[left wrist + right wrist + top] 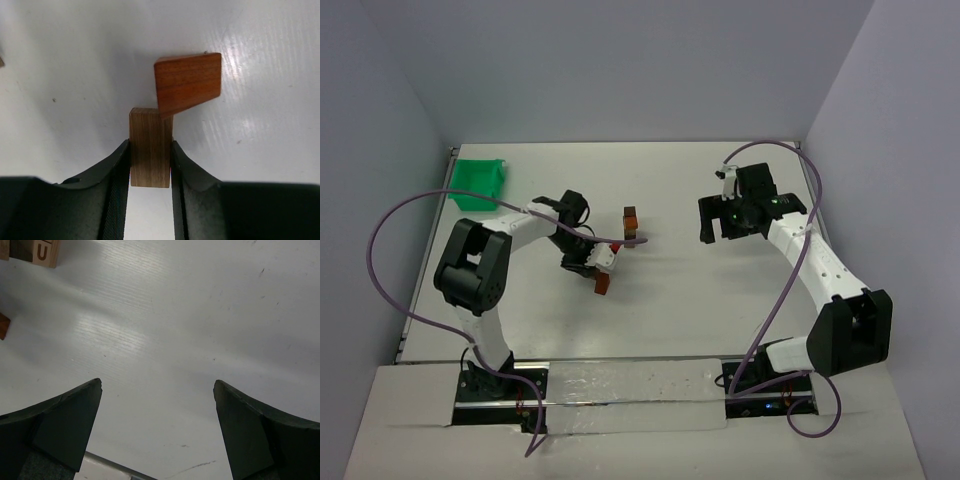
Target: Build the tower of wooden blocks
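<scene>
A tan wood block stands between the black fingers of my left gripper, and both jaws press on its sides. A reddish-brown block lies skewed on the table at the tan block's far right corner. From above, my left gripper sits left of the table's centre with the reddish-brown block at its tip. The wood block tower is a short stack just beyond it, orange-brown over dark. My right gripper hangs open over bare table, and in its own view nothing sits between the fingers of the right gripper.
A green plastic bin sits at the table's far left corner. In the right wrist view a lettered tan block and a reddish block edge show at the far left. Purple cables loop off both arms.
</scene>
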You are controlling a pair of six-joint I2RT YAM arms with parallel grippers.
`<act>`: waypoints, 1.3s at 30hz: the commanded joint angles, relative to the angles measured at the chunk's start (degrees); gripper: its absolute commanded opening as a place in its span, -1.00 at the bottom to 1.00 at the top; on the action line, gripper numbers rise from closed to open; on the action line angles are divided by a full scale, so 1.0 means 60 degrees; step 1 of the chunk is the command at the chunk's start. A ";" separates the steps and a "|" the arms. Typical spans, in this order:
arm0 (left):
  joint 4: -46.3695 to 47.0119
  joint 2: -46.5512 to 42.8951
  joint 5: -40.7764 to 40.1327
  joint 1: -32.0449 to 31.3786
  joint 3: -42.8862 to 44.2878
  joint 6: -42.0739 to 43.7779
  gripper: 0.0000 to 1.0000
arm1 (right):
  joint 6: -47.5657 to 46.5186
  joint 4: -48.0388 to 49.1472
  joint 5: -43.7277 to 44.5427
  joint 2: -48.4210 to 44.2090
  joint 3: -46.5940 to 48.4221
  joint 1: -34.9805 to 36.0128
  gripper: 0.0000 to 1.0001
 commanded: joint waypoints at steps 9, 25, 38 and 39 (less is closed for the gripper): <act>0.1976 -0.4690 -0.0383 -0.0044 0.0281 -0.9104 -1.00 | 0.0144 -0.0090 -0.0203 0.0173 0.0613 -0.0054 0.99; -0.1432 -0.0048 -0.7086 -0.2345 0.6849 -1.9772 -1.00 | 0.0410 -0.0354 0.0046 0.0560 0.0671 -0.0068 0.99; -0.0649 0.0645 -0.9145 -0.3106 0.6455 -2.0735 -0.97 | 0.0774 -0.0447 -0.0105 0.0815 0.1282 -0.0303 0.99; -0.0654 0.0716 -0.9263 -0.3120 0.6558 -2.0730 -0.97 | 0.0774 -0.0490 -0.0114 0.0867 0.1377 -0.0303 0.99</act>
